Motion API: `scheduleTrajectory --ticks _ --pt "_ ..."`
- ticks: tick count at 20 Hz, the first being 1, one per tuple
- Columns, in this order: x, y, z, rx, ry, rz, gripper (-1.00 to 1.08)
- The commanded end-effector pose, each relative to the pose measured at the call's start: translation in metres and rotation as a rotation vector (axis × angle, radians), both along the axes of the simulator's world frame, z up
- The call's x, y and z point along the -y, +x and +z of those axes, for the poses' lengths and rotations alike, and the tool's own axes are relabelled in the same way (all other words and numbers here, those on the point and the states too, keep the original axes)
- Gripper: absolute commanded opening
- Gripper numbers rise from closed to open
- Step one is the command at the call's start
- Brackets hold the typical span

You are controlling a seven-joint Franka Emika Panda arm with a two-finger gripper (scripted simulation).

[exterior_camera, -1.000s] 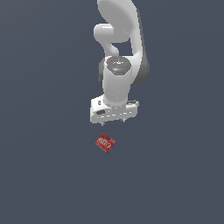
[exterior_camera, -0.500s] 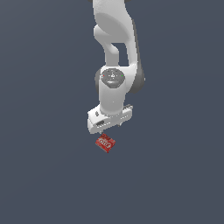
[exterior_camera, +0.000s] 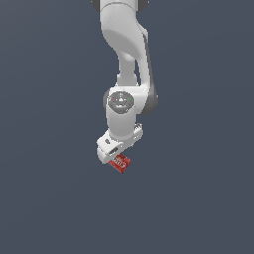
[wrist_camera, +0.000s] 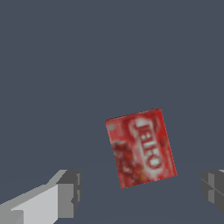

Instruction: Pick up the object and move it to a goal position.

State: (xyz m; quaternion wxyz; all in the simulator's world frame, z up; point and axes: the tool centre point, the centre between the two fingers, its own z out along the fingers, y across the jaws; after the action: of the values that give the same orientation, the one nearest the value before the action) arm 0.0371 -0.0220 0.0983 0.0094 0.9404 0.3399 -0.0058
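The object is a small flat red box (exterior_camera: 120,163) with a white label, lying on the dark grey floor. In the exterior view my gripper (exterior_camera: 113,150) hangs low right over it and covers part of it. In the wrist view the box (wrist_camera: 141,148) lies flat between my two fingertips (wrist_camera: 70,194), which stand wide apart on either side of it; the other fingertip (wrist_camera: 213,189) is at the frame's edge. The gripper (wrist_camera: 141,192) is open and holds nothing.
The floor (exterior_camera: 198,198) is a plain dark grey surface all around. The white arm (exterior_camera: 126,59) rises above the gripper. No other objects show.
The arm has lowered and the wrist has turned; the gripper has come down from above the box to just over it. The box has not moved.
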Motion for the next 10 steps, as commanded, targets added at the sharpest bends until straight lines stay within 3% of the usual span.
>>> scheduleTrajectory --ticks 1,10 --pt "0.003 0.003 -0.008 0.000 0.005 0.059 1.00" --pt "0.011 0.009 -0.027 0.001 0.018 0.196 1.00"
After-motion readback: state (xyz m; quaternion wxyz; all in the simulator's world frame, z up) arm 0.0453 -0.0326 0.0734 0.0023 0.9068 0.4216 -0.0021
